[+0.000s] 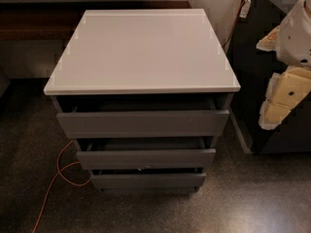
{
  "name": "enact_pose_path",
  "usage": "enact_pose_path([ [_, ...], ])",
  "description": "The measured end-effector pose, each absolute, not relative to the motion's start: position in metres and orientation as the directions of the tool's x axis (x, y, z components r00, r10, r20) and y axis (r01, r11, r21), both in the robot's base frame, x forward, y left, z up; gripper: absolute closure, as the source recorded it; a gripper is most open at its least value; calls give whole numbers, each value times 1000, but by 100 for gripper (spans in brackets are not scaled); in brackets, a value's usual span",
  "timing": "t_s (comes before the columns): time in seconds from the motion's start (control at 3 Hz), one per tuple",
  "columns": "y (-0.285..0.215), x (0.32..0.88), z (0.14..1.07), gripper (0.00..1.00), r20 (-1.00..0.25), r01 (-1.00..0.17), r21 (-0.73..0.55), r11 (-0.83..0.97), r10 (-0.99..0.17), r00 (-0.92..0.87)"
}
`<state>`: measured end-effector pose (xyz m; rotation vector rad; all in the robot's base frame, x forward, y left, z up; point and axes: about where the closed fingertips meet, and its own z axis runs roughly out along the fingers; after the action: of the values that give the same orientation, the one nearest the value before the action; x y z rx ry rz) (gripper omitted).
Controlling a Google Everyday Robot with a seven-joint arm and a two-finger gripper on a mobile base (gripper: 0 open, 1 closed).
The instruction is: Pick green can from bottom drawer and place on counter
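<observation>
The grey drawer cabinet stands in the middle of the camera view. Its counter (141, 52) is a flat light grey-white slab with nothing on it. The bottom drawer (148, 179) is the lowest of three dark grey drawers and is pulled out only a narrow way, showing a dark gap above its front. The green can is hidden; it shows nowhere. My gripper (281, 100), white and cream, hangs at the right edge of the view, to the right of the cabinet above the counter's height, apart from it and holding nothing that I can see.
The top drawer (143, 123) and middle drawer (146, 158) are also slightly ajar. A black cabinet (250, 62) stands close on the right, behind my gripper. An orange cable (54, 178) lies on the speckled floor at front left. A dark bench (34, 25) runs behind.
</observation>
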<state>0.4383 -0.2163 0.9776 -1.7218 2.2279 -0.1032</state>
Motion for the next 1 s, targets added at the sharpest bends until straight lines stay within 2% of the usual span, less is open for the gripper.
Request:
enact_pose_path([
  [1.0,-203,442,947,0,-275,-931,-231,284,-937,-217],
])
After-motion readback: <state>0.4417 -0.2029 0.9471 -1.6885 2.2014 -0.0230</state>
